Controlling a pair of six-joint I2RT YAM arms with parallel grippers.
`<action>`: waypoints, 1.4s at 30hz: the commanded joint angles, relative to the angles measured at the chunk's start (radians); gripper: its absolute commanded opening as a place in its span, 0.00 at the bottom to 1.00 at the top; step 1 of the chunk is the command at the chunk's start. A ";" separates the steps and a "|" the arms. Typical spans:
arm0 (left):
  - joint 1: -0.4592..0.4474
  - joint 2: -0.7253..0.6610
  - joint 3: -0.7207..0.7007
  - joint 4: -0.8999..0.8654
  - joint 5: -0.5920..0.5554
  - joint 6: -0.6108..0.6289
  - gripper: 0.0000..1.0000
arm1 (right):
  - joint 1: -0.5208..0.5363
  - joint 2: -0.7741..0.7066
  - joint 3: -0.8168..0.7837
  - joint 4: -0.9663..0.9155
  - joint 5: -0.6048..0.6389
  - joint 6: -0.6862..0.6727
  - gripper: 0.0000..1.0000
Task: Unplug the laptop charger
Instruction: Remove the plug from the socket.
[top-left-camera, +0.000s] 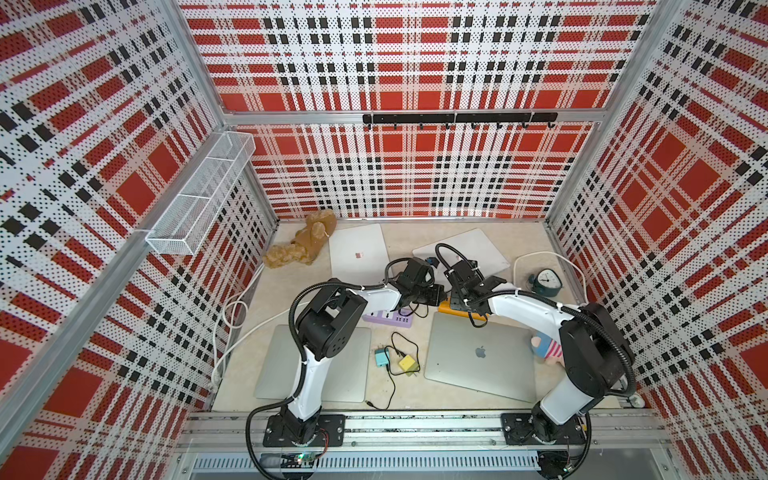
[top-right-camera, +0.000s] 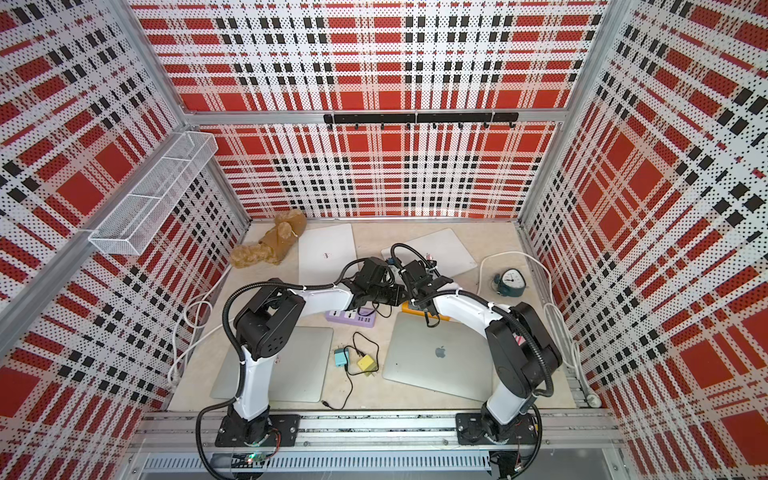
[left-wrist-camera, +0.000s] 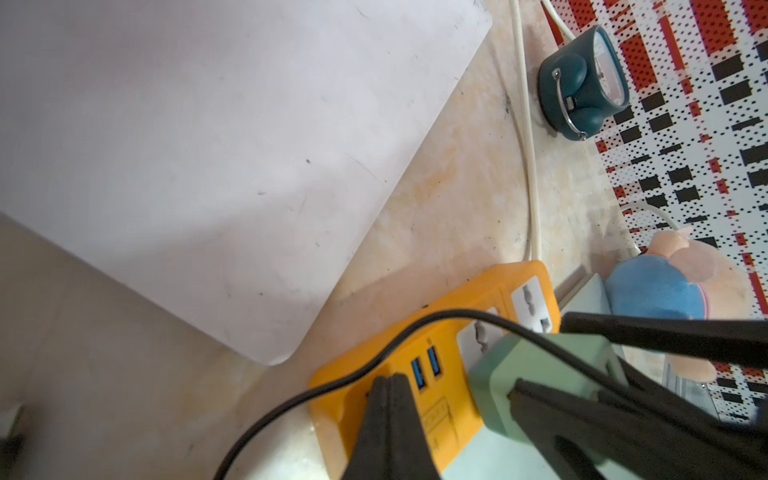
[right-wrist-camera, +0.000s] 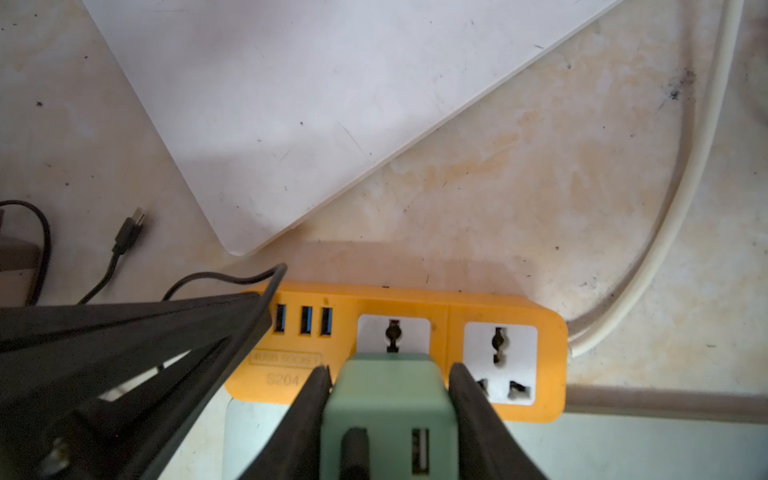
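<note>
Right tool (right-wrist-camera: 390, 374) clamped on both sides of green charger (right-wrist-camera: 388, 403), which sits in the orange power strip (right-wrist-camera: 457, 303) socket beside the USB ports on the table (right-wrist-camera: 498, 187), left tool (left-wrist-camera: 388, 380) fully closed, tips at the strip's USB end.

Left arm (top-left-camera: 378, 297) and right arm (top-left-camera: 528, 309) bend inward; left pincer (left-wrist-camera: 388, 380) closed tight, right pincer (right-wrist-camera: 388, 372) clamped, jaws partly apart.

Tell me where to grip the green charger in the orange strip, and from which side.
Take the charger by its two flat side faces, coming from above. It stands upright in the strip, with a cable plug on top, so the sides are free. The right tool grips there.
</note>
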 joint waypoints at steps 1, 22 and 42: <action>-0.007 0.022 -0.043 -0.118 -0.022 0.006 0.00 | -0.027 -0.051 -0.047 0.087 -0.099 0.023 0.26; -0.016 0.028 -0.048 -0.114 -0.025 0.001 0.00 | -0.033 -0.071 -0.042 0.080 -0.095 0.008 0.24; -0.017 0.024 -0.054 -0.114 -0.025 0.001 0.00 | -0.024 -0.048 0.016 0.013 -0.041 -0.017 0.23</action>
